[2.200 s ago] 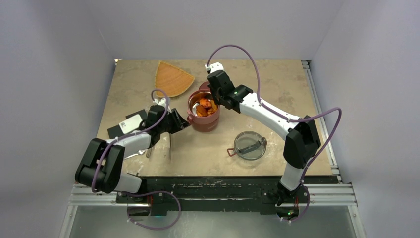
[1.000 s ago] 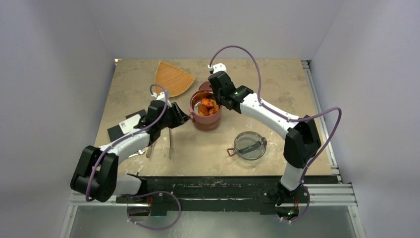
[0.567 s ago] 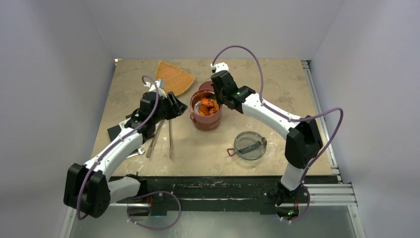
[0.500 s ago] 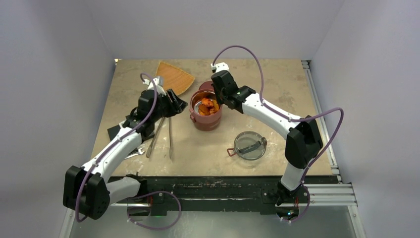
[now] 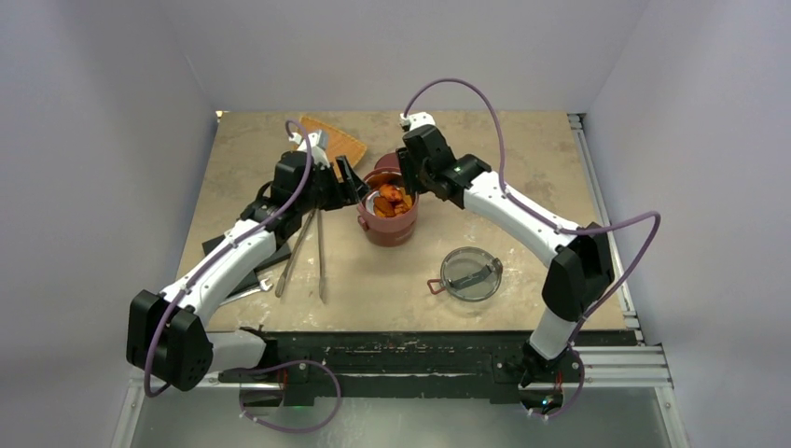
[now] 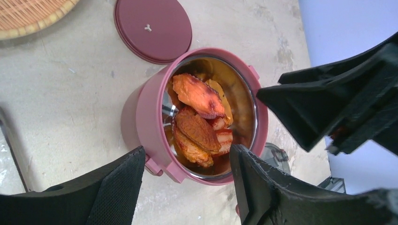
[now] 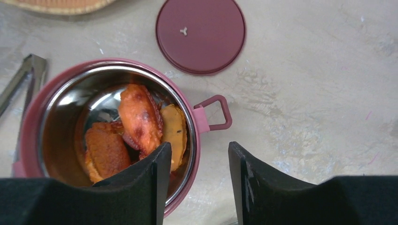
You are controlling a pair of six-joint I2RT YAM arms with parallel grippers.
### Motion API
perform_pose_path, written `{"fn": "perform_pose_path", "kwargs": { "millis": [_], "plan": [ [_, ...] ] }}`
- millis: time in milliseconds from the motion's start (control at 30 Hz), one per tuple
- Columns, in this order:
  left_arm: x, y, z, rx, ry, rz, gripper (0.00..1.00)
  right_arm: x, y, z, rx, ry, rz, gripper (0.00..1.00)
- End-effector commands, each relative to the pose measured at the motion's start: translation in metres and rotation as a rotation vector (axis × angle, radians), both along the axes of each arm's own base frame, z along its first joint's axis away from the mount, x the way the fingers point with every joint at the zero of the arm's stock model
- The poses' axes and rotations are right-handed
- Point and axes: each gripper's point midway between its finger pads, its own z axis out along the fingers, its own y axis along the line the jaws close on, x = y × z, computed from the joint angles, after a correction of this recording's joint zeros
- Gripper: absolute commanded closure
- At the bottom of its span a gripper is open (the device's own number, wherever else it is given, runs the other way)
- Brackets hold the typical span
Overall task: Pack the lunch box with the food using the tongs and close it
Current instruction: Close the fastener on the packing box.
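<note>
The dark-red lunch box (image 5: 385, 227) stands mid-table with its top bowl (image 6: 141, 112) uncovered. Orange, red and brown food (image 5: 392, 199) (image 6: 199, 122) (image 7: 141, 122) fills it. My left gripper (image 5: 350, 182) (image 6: 187, 183) hovers open over the bowl's left rim, nothing between its fingers (image 6: 117, 187). My right gripper (image 5: 415, 177) (image 7: 199, 183) hangs open above the right rim, beside the side handle (image 7: 216, 112), holding nothing. The tongs (image 5: 308, 252) (image 7: 23, 79) lie loose on the table left of the box. A dark-red disc lid (image 6: 152, 28) (image 7: 201, 35) lies flat behind the box.
The smoky clear lid (image 5: 471, 273) rests on the table at front right. An orange woven tray (image 5: 331, 142) (image 6: 33, 14) sits at the back, partly under my left arm. A black box (image 5: 228, 245) and a silver wrench (image 5: 250, 292) lie front left.
My left arm swung away from the tongs and up over the box's left rim, its jaws widening. My right gripper opened and stayed above the right rim.
</note>
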Motion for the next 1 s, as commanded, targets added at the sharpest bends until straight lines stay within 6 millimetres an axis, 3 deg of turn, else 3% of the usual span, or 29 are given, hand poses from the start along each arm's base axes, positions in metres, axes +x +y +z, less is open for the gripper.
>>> {"fn": "perform_pose_path", "kwargs": {
  "millis": [0,133,333,567,967],
  "plan": [
    [-0.002,-0.005,0.007,0.003,-0.025,-0.017,0.33,0.001,0.003,0.063,0.078,-0.108,0.039,0.47],
    [-0.004,0.000,0.010,0.013,-0.031,-0.001,0.32,0.010,0.009,0.070,0.071,-0.145,0.109,0.44],
    [-0.013,0.011,0.019,0.024,-0.051,0.028,0.30,0.032,0.022,0.077,0.069,-0.216,0.249,0.50],
    [-0.021,0.016,0.021,0.020,-0.051,0.041,0.29,0.046,0.041,0.071,0.032,-0.246,0.419,0.51],
    [-0.022,0.014,0.027,-0.005,-0.060,0.037,0.28,0.063,0.062,0.047,0.001,-0.216,0.533,0.49]
  ]
}}
